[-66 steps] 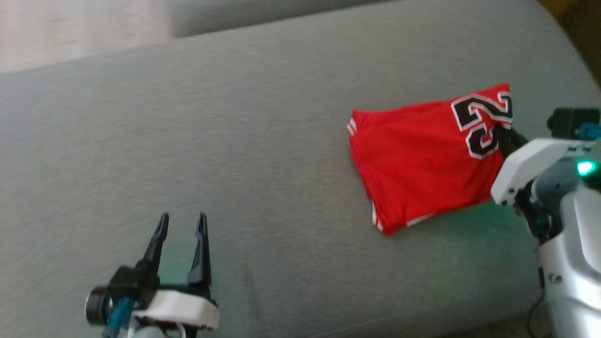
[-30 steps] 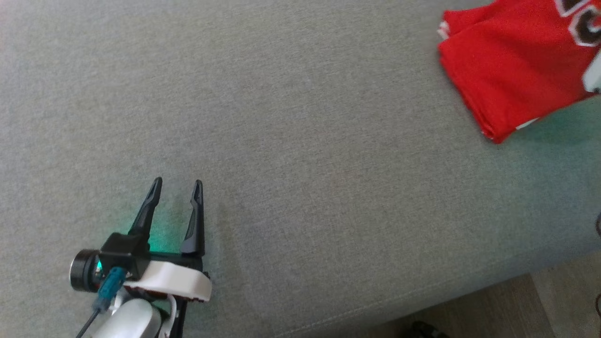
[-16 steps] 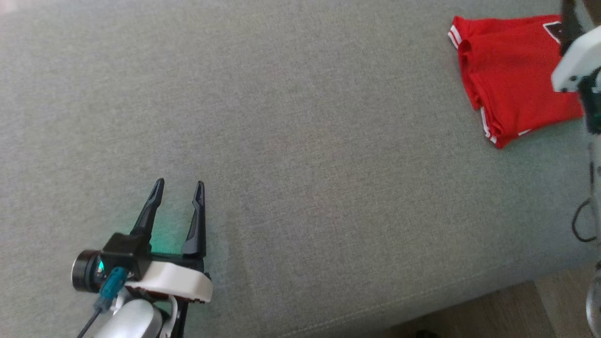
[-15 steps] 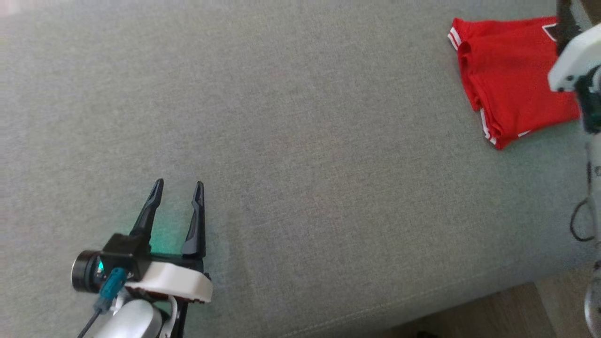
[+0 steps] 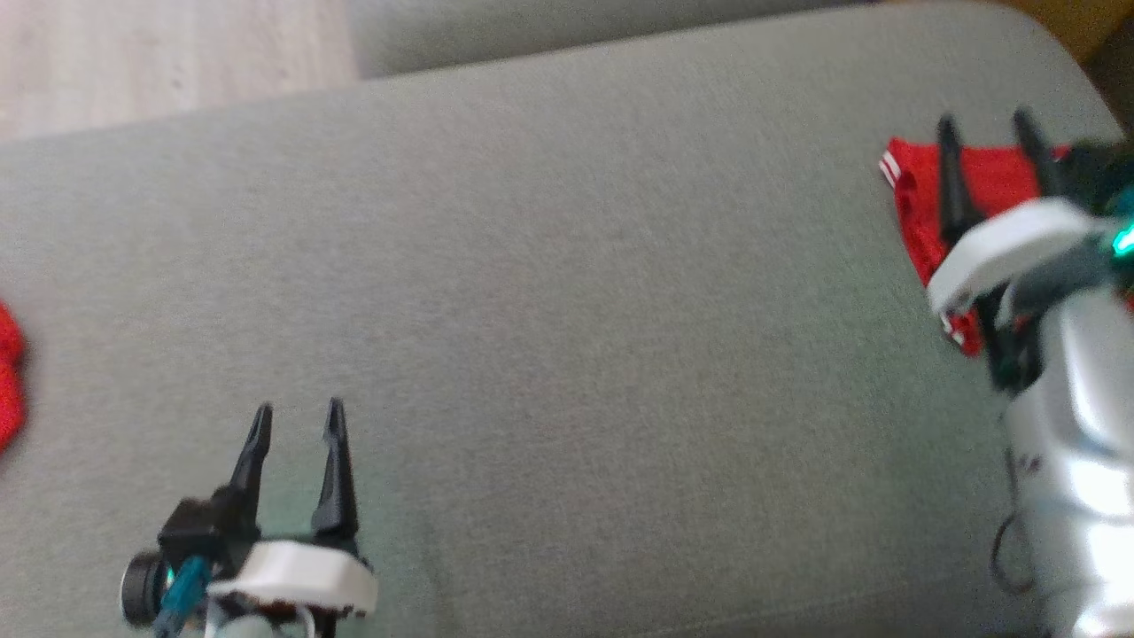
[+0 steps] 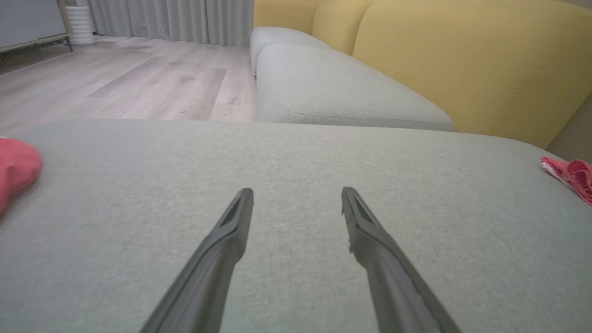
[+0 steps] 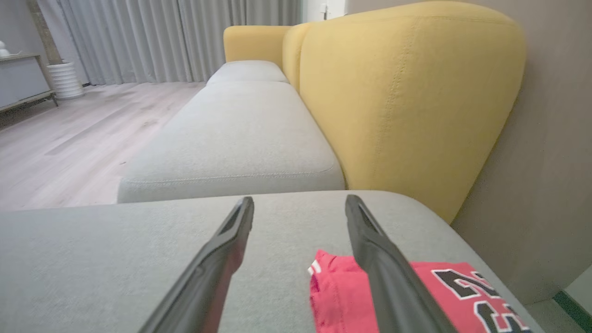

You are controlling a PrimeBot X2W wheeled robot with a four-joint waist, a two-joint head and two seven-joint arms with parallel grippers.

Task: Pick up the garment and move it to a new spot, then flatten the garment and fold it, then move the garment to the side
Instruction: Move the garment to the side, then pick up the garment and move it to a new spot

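Observation:
The garment is a red jersey with white trim and black numbers, lying folded at the far right of the grey seat cushion. My right gripper is open just over it, its wrist covering the garment's near part. In the right wrist view the garment lies below the right finger of the open right gripper, which holds nothing. My left gripper is open and empty at the lower left, low over bare cushion. The left wrist view shows the same open left gripper, with the garment's edge far right.
Another red cloth lies at the cushion's left edge, seen again as the red cloth. A second grey cushion and yellow backrest stand beyond. Pale wood floor lies past the far edge.
My right gripper has let go of the garment, which now lies flat, and has opened above it. The head camera has swung, shifting the whole picture. The left gripper stays open.

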